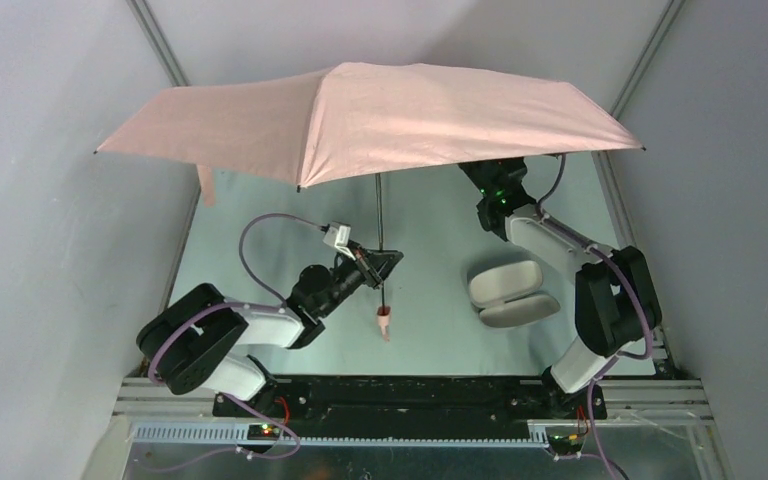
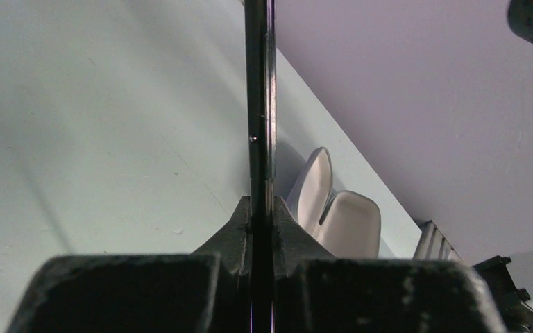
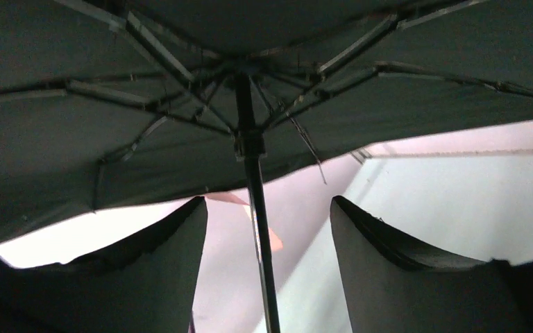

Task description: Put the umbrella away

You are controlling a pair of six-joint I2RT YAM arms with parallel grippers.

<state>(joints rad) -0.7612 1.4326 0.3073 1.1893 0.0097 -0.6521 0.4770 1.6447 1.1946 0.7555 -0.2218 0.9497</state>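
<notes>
The umbrella (image 1: 370, 115) is open, its salmon-pink canopy spread above the back of the table. Its thin metal shaft (image 1: 379, 215) runs down to a small pink handle (image 1: 385, 322) near the front. My left gripper (image 1: 381, 262) is shut on the shaft (image 2: 260, 104), just above the handle. My right gripper (image 1: 488, 170) is under the canopy's right side, open. In the right wrist view its fingers (image 3: 159, 263) stand wide on either side of the shaft (image 3: 258, 229) without touching it, below the dark ribs and hub (image 3: 244, 76).
A pale grey-lilac hard case (image 1: 510, 293) lies open in two halves on the pale green table (image 1: 430, 330), right of the handle; it also shows in the left wrist view (image 2: 336, 215). Grey walls enclose the table on the left, right and back.
</notes>
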